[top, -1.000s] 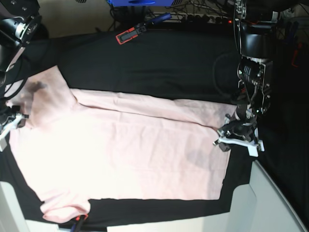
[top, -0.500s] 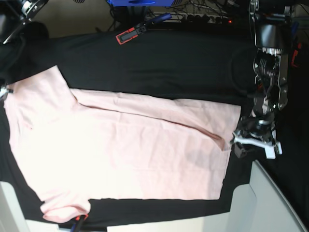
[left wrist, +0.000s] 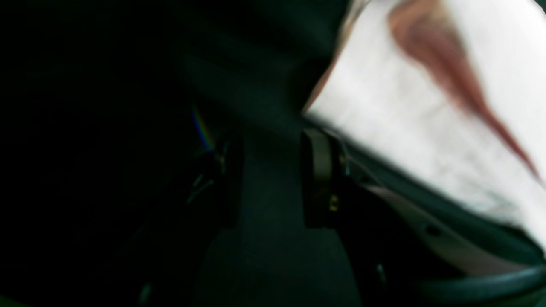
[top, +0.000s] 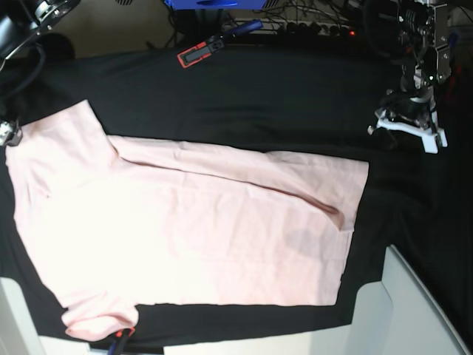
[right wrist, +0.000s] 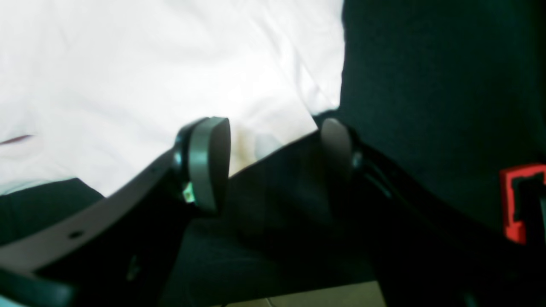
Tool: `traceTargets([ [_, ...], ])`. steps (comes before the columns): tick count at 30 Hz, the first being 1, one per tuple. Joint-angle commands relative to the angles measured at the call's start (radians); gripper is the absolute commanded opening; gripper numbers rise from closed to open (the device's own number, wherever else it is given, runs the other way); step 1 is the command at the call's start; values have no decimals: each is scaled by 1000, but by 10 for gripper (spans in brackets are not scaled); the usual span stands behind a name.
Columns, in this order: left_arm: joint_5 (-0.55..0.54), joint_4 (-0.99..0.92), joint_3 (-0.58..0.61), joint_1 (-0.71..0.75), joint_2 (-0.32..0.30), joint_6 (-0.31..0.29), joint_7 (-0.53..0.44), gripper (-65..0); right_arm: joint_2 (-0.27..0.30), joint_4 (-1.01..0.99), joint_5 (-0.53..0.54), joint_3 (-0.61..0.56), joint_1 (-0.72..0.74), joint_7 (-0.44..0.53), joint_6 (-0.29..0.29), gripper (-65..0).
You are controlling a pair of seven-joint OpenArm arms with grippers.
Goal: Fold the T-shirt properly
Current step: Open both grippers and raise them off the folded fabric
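Note:
The pale pink T-shirt (top: 185, 229) lies spread flat on the black table cloth (top: 244, 103), plain side up, its far edge folded over in a long diagonal crease. My left gripper (top: 408, 132) hangs above bare cloth, well beyond the shirt's right hem. In the left wrist view the left gripper (left wrist: 273, 179) is open, holding nothing, with the T-shirt (left wrist: 426, 111) blurred at upper right. The right gripper (right wrist: 273, 162) is open too, nothing gripped, just off a corner of the T-shirt (right wrist: 149, 76). In the base view only a sliver of the right gripper (top: 9, 133) shows at the left edge, by the sleeve.
A red and black tool (top: 199, 53) lies on the cloth at the back; the right wrist view catches its red end (right wrist: 522, 200). Cables and a blue object (top: 214, 4) sit behind it. White table corners (top: 414, 310) show at the front.
The left gripper has let go of the shirt's right hem and moved toward the back right. The right gripper has opened and pulled off to the left edge. The shirt lies still.

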Motion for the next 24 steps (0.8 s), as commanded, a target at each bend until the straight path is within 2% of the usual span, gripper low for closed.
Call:
traceTargets([
  [1, -6, 17, -20, 10, -16, -8, -19, -427, 20, 17, 18, 4, 8, 13, 3, -306],
  [8, -6, 17, -42, 64, -16, -8, -19, -427, 38, -86, 18, 3, 35, 24, 3, -302],
  [15, -6, 17, -42, 70, -16, -8, -19, -427, 84, -219, 18, -4, 39, 111, 3, -302],
  [24, -6, 17, -42, 70, -14, -8, -19, -427, 84, -229, 18, -5, 48, 108, 3, -305],
])
